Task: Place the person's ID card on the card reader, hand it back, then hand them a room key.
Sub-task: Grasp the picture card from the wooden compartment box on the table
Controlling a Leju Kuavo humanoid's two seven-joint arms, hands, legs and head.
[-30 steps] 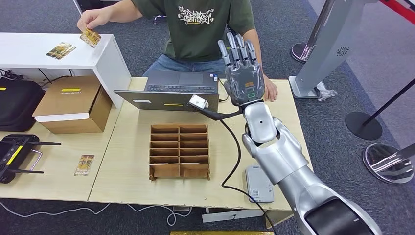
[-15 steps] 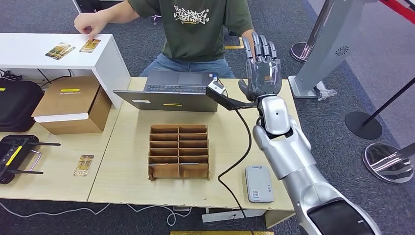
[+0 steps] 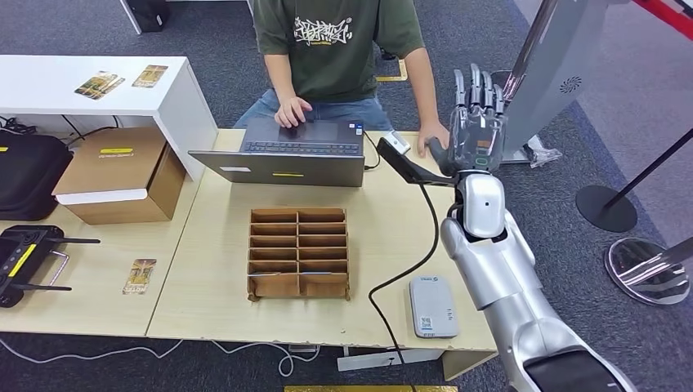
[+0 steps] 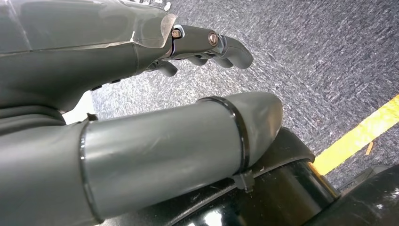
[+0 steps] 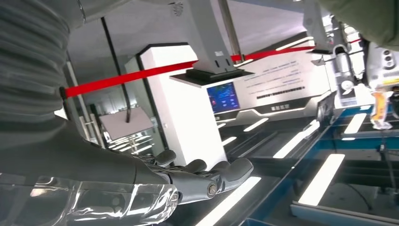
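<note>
Notably, the right hand (image 3: 476, 122) is raised toward the person (image 3: 343, 49) with fingers (image 3: 478, 86) spread and empty, moving off to the right, while the card reader (image 3: 431, 306) lies on the tabletop (image 3: 212, 294) near the robot.

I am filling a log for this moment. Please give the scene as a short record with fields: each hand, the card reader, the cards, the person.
right hand: raised past the far right corner of the table, fingers straight and apart, holds nothing
left hand: hangs over grey carpet, holds nothing
card reader: lies flat near the front right table edge, no card on it
cards: three on the white shelf, one on the left table
person: seated behind the laptop, one hand on its touchpad
</note>
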